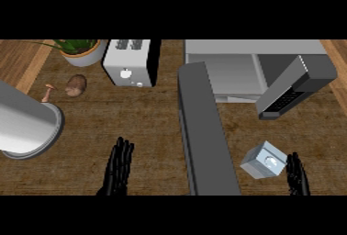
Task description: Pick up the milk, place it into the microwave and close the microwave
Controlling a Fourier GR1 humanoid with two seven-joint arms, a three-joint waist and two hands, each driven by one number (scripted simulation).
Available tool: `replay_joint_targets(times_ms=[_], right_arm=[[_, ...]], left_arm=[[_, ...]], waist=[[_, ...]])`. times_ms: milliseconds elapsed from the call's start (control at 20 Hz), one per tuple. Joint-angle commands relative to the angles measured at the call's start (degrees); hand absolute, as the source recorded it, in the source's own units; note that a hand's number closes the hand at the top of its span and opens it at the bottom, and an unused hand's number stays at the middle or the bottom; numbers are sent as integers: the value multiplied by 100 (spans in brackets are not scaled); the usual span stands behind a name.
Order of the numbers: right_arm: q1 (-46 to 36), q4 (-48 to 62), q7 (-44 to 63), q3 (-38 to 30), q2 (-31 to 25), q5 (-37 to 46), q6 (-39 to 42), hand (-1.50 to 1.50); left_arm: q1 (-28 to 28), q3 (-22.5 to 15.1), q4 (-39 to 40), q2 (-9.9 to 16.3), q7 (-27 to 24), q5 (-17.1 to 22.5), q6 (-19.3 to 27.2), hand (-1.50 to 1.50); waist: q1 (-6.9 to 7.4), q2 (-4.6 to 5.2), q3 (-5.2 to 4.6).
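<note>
Our right hand (297,174) shows at the lower right, fingers straight and released, just beside the milk (264,160) without curling round it. The carton stands upright on the counter (149,119), immediately left of those fingers. Our left hand (118,167) rests at the lower edge, fingers likewise relaxed, holding nothing. Farther up, the microwave (230,69) stands with its door (203,133) swung open; we see nothing inside its cavity. A plant pot (82,54) holds green leaves.

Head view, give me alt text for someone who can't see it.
A small pale-grey milk carton stands on the brown wooden counter, beside the robot's open black right hand, before an open grey microwave with its door swung wide. The open left hand rests low.
</note>
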Motion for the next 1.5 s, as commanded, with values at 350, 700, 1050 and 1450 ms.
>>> replay_joint_targets(times_ms=[350, 700, 1050, 1450], right_arm=[[-1750, 2526, -928, -866, -83, 36, -557, -150], [-2090, 2818, -1036, -1168, -218, -237, -606, 150], [-2786, 4189, -1418, -1368, -490, 88, -1048, 150], [-4351, 6197, -1642, -1457, -817, 519, -1180, 150]], left_arm=[[502, 553, -98, 617, -724, 737, -603, -150], [807, 637, -344, 845, -621, 896, -758, -150], [767, 995, -529, 1077, -560, 1154, -1103, -150], [1092, 892, -376, 1096, -954, 1081, -1244, -150]], waist=[[27, 4, 2], [5, -1, 0], [25, 4, 2], [143, 30, 13]])
